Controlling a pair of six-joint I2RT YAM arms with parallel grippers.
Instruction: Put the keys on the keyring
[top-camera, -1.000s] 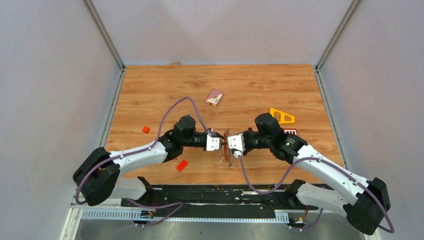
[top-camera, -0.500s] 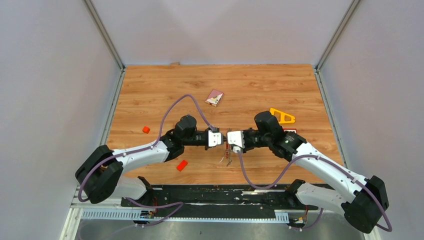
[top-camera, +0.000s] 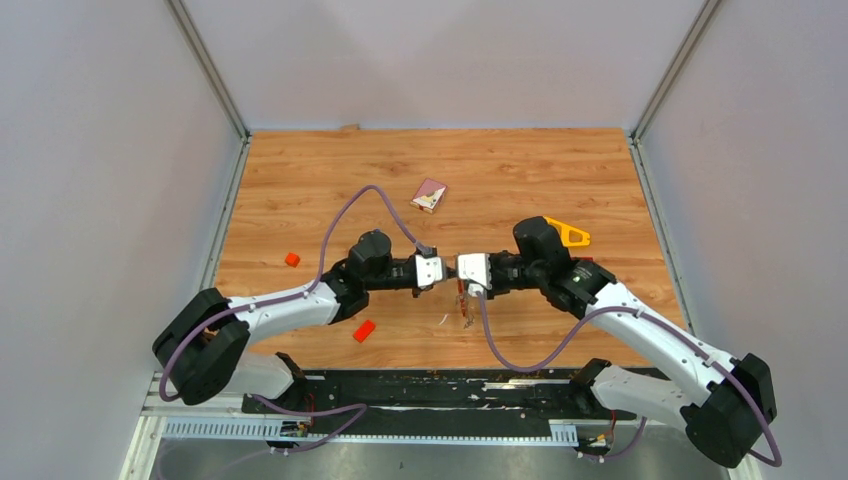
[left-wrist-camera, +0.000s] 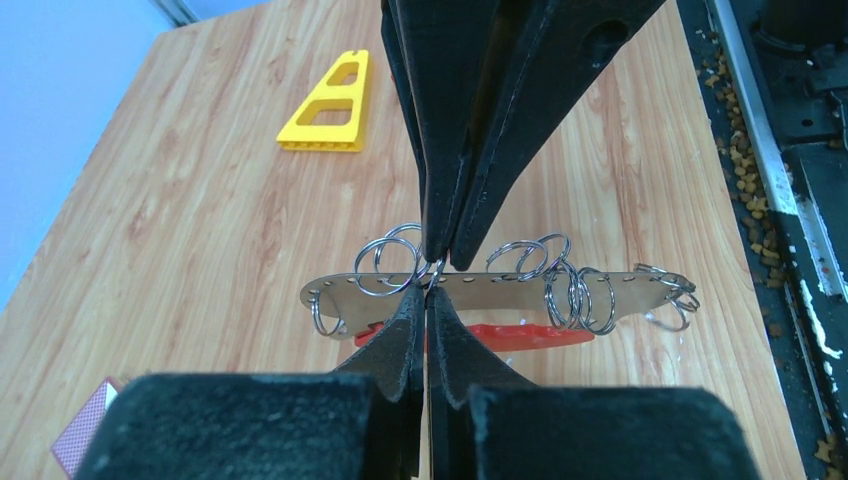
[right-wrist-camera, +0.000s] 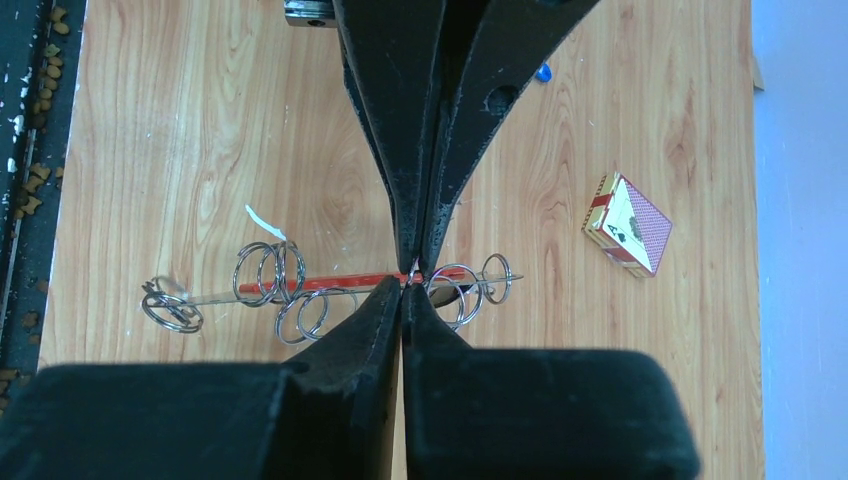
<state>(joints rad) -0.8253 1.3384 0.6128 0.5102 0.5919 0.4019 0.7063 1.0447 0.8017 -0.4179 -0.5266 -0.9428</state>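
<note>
**Keyring pinched between both grippers, nose to nose**

The keyring (left-wrist-camera: 470, 290) sits crosswise right between the two sets of fingertips and looks clear of the table. The left gripper (left-wrist-camera: 425, 298) is pressed together on one edge of it. The right gripper (right-wrist-camera: 402, 288) is pressed together on it from the opposite side, its tips almost meeting the left's. Both pinch at about the same spot, off the strip's middle, so the longer end pokes out sideways with nothing under it.

Build: a thin, flat grey metal strip with small holes punched along it. Shiny wire split rings (left-wrist-camera: 575, 300) are threaded through in clusters, and a red strap (left-wrist-camera: 520, 335) runs along the back.

Handling, my guess: it is light. The strip is stiff, but the rings are loose and will swing and slide. Bare metal is likely slippery on the black finger pads, and it can pivot in a single-point pinch. The best hold is on the flat of the strip in a gap between ring clusters, not on a ring. The rings look springy and probably need prying open to take a key.

None of the keys shows clearly. A blue speck (right-wrist-camera: 543, 72) just past the left gripper's fingers might be one; I can't tell.

Further out:
- A wood-grain table (top-camera: 520, 170) lies below both grippers.
- A yellow plastic triangle (left-wrist-camera: 330, 100) with cut-outs lies behind the right gripper.
- A card box (right-wrist-camera: 627, 222) sits beyond both grippers.
- Two small orange blocks (top-camera: 292, 259) (top-camera: 364, 330) flank the left arm behind its gripper.
</note>
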